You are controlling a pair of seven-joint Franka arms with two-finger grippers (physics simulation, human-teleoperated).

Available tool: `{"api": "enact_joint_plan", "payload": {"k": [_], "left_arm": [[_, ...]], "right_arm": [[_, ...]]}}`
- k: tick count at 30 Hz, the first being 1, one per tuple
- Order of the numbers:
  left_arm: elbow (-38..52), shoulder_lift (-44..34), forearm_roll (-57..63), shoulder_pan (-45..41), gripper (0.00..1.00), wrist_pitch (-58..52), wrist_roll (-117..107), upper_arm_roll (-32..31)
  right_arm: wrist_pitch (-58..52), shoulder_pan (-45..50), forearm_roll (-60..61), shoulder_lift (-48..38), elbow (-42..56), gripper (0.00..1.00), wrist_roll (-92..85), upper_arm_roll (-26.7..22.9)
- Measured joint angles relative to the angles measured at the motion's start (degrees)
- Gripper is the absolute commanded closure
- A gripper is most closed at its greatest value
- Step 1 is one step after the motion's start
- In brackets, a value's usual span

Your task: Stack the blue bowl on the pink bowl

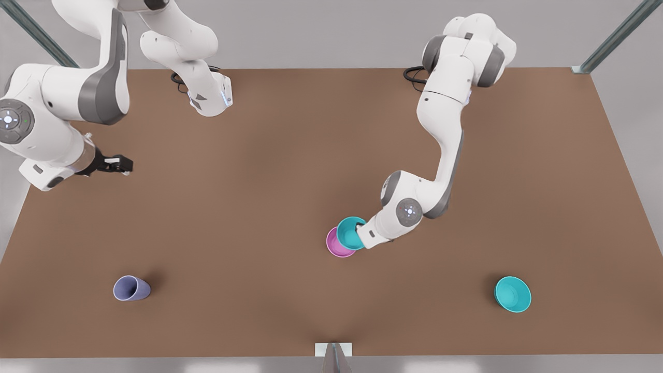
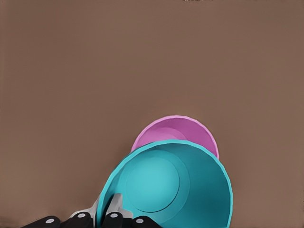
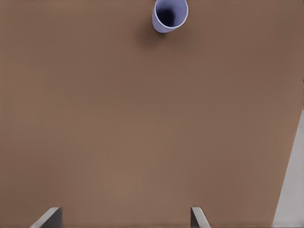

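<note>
Brown table [image 1: 259,207] is carrying two teal bowls, one pink bowl [image 1: 334,247], one lavender cup [image 1: 131,288]. Left gripper [image 2: 110,213] is pinching the blue bowl's [image 1: 349,233] rim, overlapping pink bowl at its 2 o'clock. Right gripper [image 1: 121,165] is waiting, fingers spread, at 9 o'clock; spare teal bowl [image 1: 513,294] is sitting at 4 o'clock.

Lavender cup [image 1: 131,288] upright; spare teal bowl [image 1: 513,294]; brown table [image 1: 269,207].
</note>
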Motion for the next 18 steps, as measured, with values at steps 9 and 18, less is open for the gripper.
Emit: {"api": "enact_joint_plan", "payload": {"k": [9, 18], "left_arm": [[0.4, 1.6, -0.5, -1.6, 0.79, 2.2, -19.1, -0.3], [0.4, 1.3, -2.3, -1.6, 0.00, 4.3, -29.5, -0.8]], "right_arm": [[-0.7, -1.0, -0.4, 0.6, 0.2, 0.00, 1.3, 0.0], [-0.8, -1.2, -0.5, 1.1, 0.4, 0.00, 2.1, 0.0]]}}
